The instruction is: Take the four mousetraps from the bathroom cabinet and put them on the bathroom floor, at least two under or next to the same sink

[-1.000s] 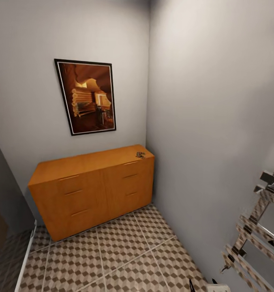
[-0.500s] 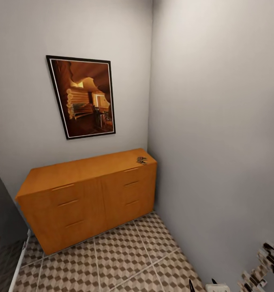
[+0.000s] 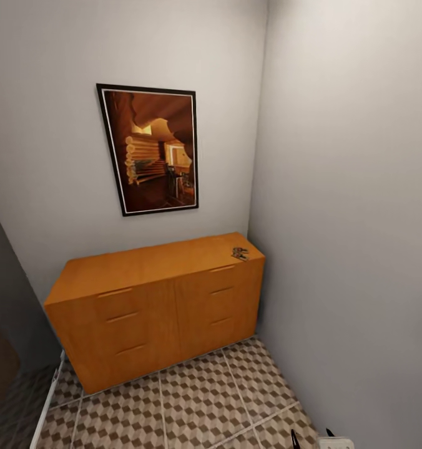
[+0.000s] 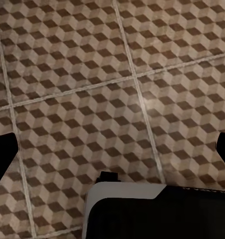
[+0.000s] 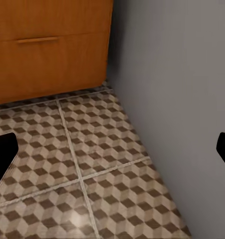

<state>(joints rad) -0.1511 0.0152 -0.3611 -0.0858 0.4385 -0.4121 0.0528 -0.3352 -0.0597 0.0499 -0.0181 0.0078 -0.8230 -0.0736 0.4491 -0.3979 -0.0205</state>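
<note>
Over the last second my view swung left and closed in a bit: the mirrored rack at the right edge dropped out of frame, and the cabinet (image 3: 161,305) slid toward centre. That was my base and head moving, not the furniture. The small dark cluster on the cabinet top, at the corner by the right-hand wall, held its spot on the wood; I took it for the mousetraps (image 3: 240,253), but it was too small to count or to tell board from wire.

Left gripper (image 4: 112,149): fingers spread wide, nothing between them, pointed down at bare bathroom floor (image 4: 92,74). Right gripper (image 5: 112,149): also spread wide and empty, looking at floor tiles, the cabinet's lower drawer front with its handle, and the grey side wall (image 5: 182,74).

Read on the task: I was in the approach phase, nothing picked. All four traps seemingly sat on top of the cabinet, none on the floor. Sink wasn't visible from here. My guess was the right arm is the better reach, since the traps sat at the wall-side corner. Risk: tight corner, so little elbow room against that wall, and tiny flat boards would be fiddly to pinch.
</note>
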